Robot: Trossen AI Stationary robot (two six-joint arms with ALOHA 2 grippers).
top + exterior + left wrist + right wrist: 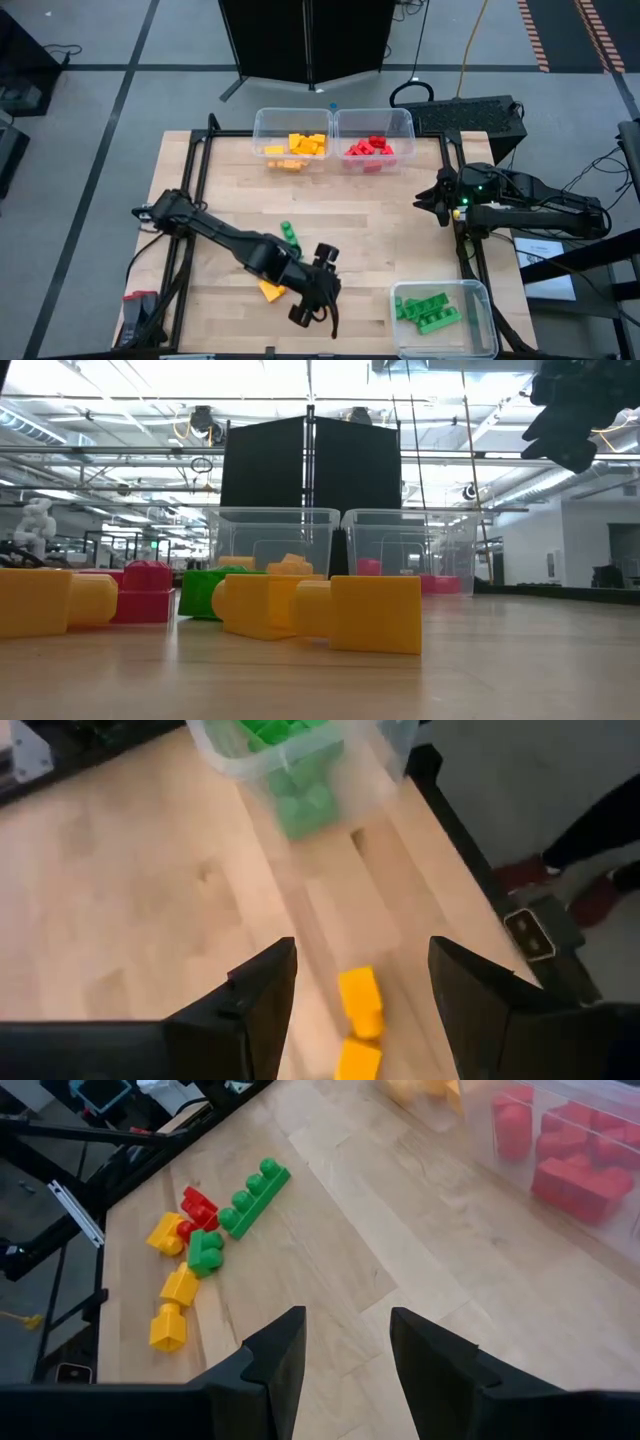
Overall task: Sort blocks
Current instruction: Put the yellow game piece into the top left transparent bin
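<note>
mostly sorted already: yellow blocks (297, 146) lying in the far left bin (293, 139), red blocks (369, 149) in the bin beside it (375, 139), green blocks (428, 311) in the near right bin (444, 318). still loose near the front of the table (370, 220): a small cluster with a long green block (254, 1198), a short green one (205, 1253), a red one (198, 1207) and several yellow ones (174, 1295). roughly a handful left to place, judging by that pile. left gripper (362, 985) raised over the cluster, fingers spread and holding nothing, a yellow block (360, 1002) lying between them on the wood. probably about to pick that one. right gripper (345, 1350) waiting at the right edge of the table, raised, fingers parted and empty.
</note>
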